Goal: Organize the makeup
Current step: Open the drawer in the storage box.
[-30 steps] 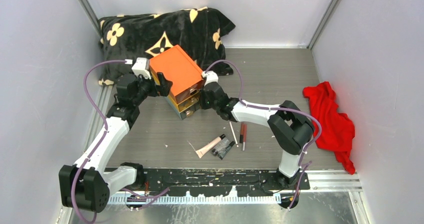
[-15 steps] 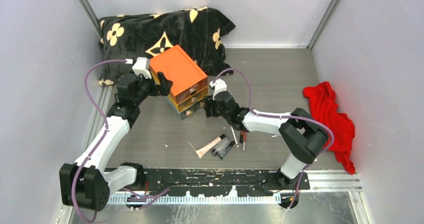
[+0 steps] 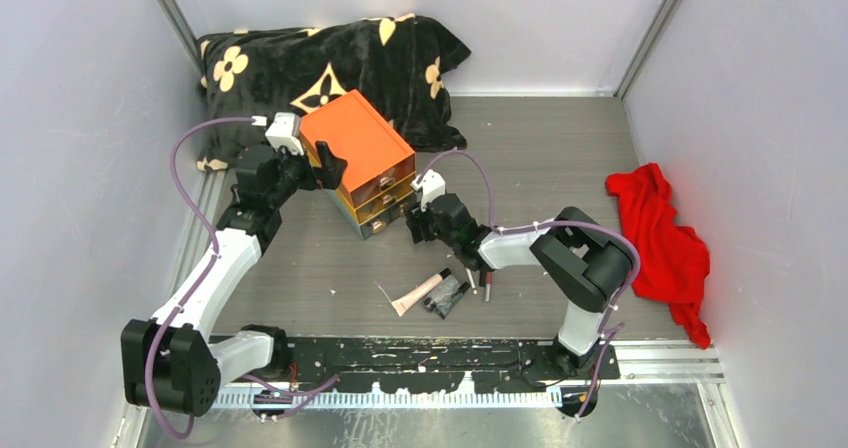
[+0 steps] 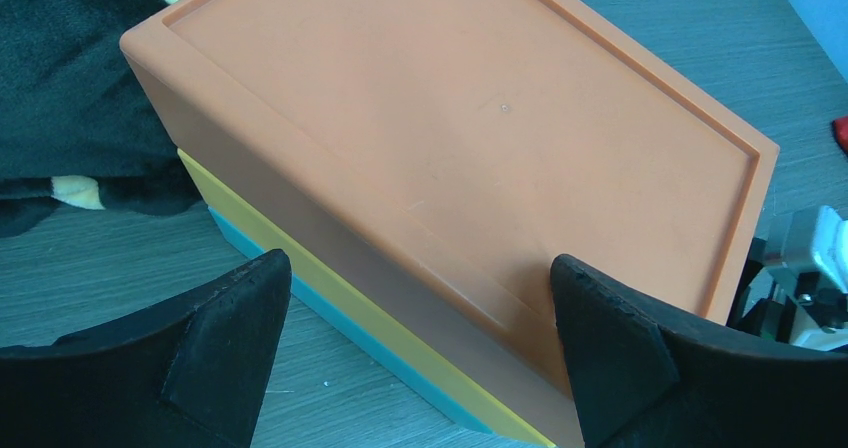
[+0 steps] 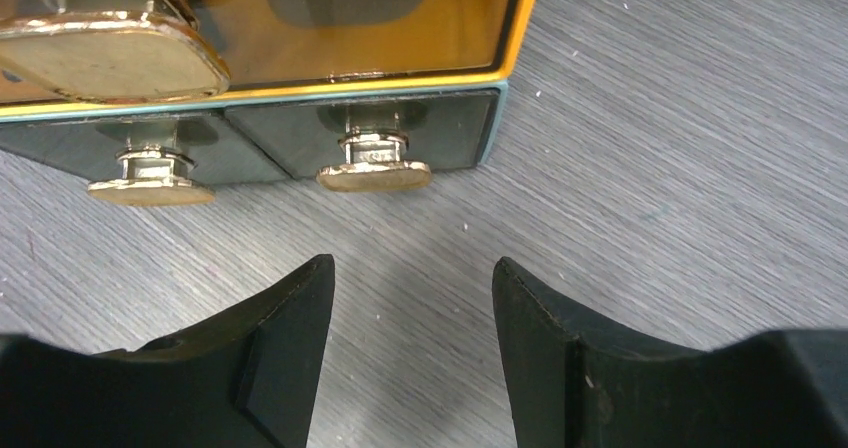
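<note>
Though they face the drawer knob [image 5: 373, 175], right jaws stand half-open, empty.

Matt orange box [image 4: 480, 138], glossy metal knobs [image 5: 373, 173].

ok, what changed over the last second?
Right gripper backed away from the orange box toward the near edge; it's open and empty, facing the bottom drawer knobs. Left gripper stayed at the box. Box, loose makeup and red cloth didn't move.
</note>
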Action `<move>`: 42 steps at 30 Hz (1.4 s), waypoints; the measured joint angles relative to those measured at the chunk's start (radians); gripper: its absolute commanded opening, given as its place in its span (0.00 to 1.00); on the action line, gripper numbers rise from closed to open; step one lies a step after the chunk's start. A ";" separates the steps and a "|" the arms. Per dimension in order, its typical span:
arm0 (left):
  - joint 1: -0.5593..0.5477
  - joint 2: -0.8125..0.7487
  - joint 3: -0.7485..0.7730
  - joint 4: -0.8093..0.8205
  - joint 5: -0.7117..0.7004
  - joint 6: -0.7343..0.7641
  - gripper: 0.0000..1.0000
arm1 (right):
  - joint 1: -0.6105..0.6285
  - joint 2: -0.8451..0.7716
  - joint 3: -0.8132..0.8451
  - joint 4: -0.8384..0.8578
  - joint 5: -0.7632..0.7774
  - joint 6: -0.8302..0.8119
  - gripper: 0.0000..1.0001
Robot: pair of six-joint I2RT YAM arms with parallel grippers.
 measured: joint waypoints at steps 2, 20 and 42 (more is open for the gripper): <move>0.000 0.004 0.000 0.006 0.000 0.000 1.00 | 0.000 0.027 0.015 0.015 -0.008 -0.004 0.64; 0.000 0.005 0.000 0.007 0.000 0.000 1.00 | 0.000 0.137 0.118 0.090 -0.030 0.009 0.60; 0.000 0.004 0.000 0.006 0.000 0.000 1.00 | 0.000 0.150 0.111 0.092 -0.022 0.007 0.18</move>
